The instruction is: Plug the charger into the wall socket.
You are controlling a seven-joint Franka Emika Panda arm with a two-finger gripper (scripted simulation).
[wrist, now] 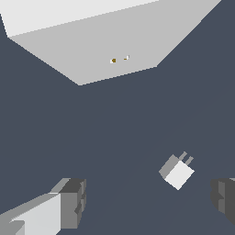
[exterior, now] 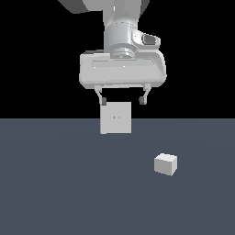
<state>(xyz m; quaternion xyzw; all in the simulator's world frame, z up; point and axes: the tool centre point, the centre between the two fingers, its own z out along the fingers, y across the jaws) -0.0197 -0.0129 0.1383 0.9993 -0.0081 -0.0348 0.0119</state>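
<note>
The charger (exterior: 165, 164) is a small off-white cube lying on the grey floor toward the exterior view's right; in the wrist view the charger (wrist: 177, 171) shows two short prongs on one side. The wall socket (exterior: 115, 118) is a thin white square plate standing upright with two tiny dots near its centre; the wrist view shows the wall socket (wrist: 105, 43) with the same dots. My gripper (exterior: 123, 100) hangs open above the floor in front of the socket's top edge, well above and to the left of the charger. Nothing is between its fingers (wrist: 69, 202).
The dark grey floor (exterior: 59, 183) stretches around both objects. Beyond its far edge the background is black.
</note>
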